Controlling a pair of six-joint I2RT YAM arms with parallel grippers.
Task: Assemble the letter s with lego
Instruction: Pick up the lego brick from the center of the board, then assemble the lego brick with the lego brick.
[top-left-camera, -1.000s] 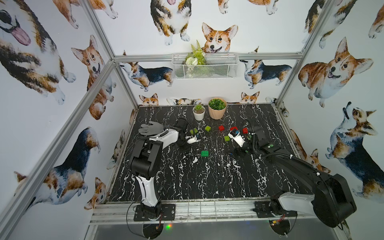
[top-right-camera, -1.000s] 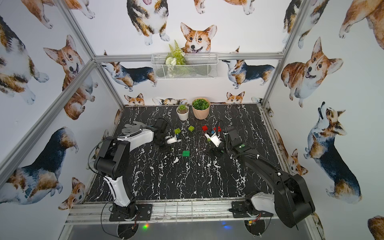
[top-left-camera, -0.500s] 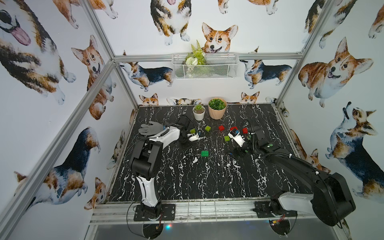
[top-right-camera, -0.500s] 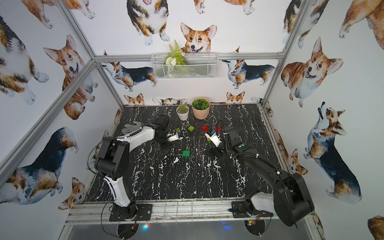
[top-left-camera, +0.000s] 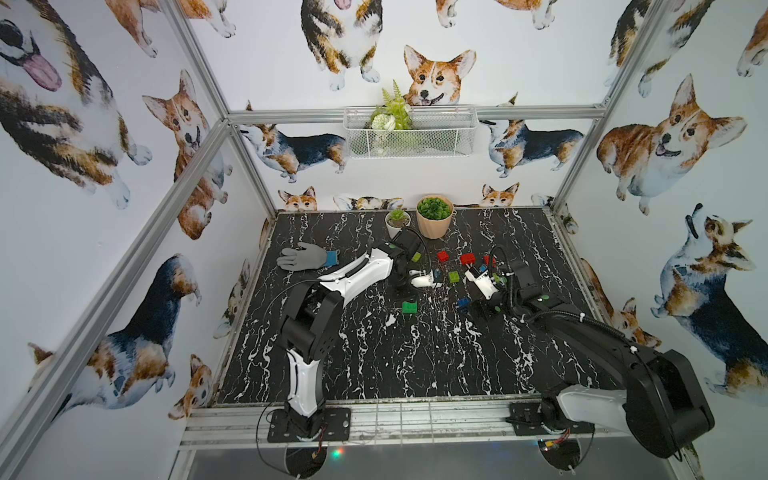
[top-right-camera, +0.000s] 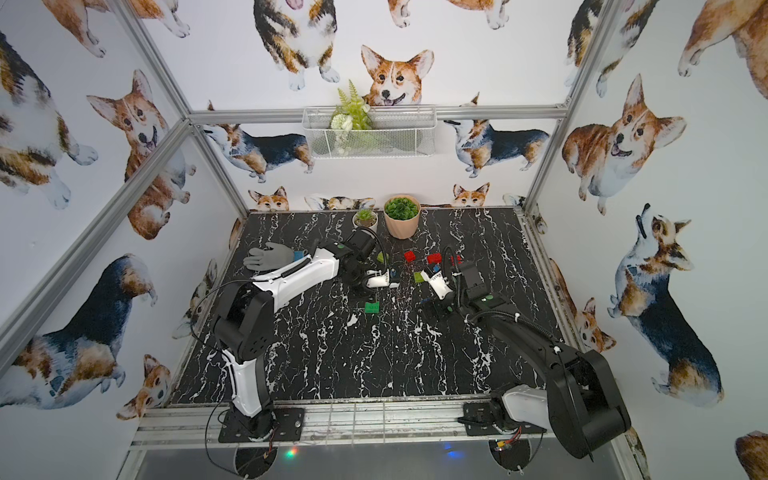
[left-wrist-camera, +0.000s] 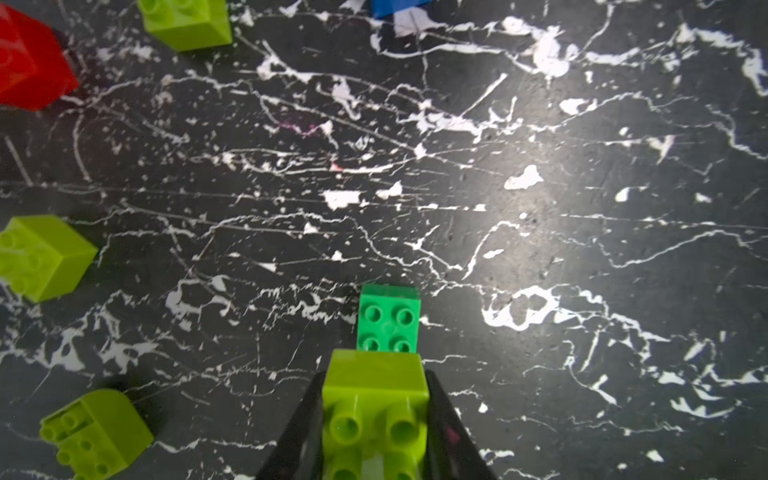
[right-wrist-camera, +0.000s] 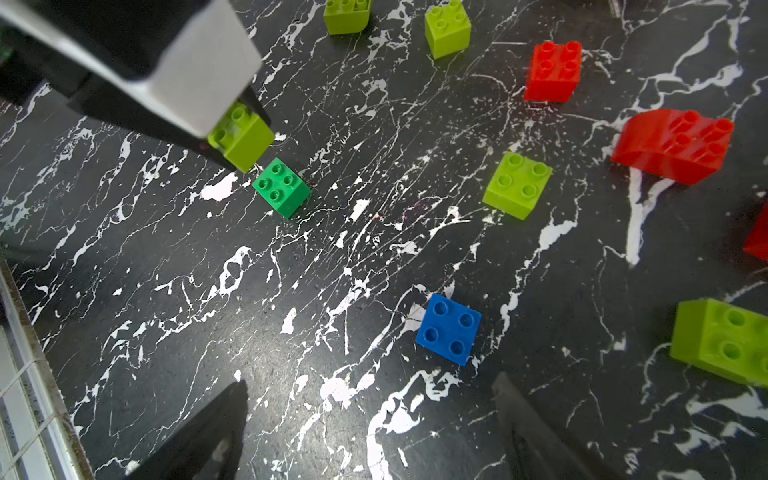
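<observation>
**Lime brick brought up to the dark green one; the S barely begun**

Left gripper (left-wrist-camera: 374, 376) pinches a lime green two-by-two studded plastic brick (left-wrist-camera: 376, 415), dark fingers (left-wrist-camera: 444, 415) pressed to either flank. The brick is tilted, studs turned back toward the wrist. It hangs just beside the dark green two-by-two studded plastic brick (right-wrist-camera: 281, 187), which sits studs-up near the middle of the black white-veined marble tabletop (top-left-camera: 374, 353). Cannot tell whether the two touch.

Right gripper (right-wrist-camera: 370, 386) is spread wide and empty, low over the tabletop. The blue two-by-two plastic brick (right-wrist-camera: 449, 328) lies just ahead of its fingers.

The rest of the lego lies loose and apart, between the middle and the far edge, toward the right: a lime green square brick (right-wrist-camera: 517, 183), a red square brick (right-wrist-camera: 552, 70), a curved red brick (right-wrist-camera: 673, 145), a longer lime green brick (right-wrist-camera: 723, 340). No two pieces look joined.

Off-task: a grey knit glove (top-left-camera: 303, 256) near the left edge, and a peach plant pot (top-left-camera: 434, 228) and a small white plant pot (top-left-camera: 392, 229) at the far edge.

Judgement: this is the placing step, the second piece of the letter. The next move calls for levelling the lime brick and squaring its edges to the dark green one. It then needs lowering flush alongside or onto the studs, and the fingers easing apart without dragging it. A nudge could slide the loose dark green brick.
</observation>
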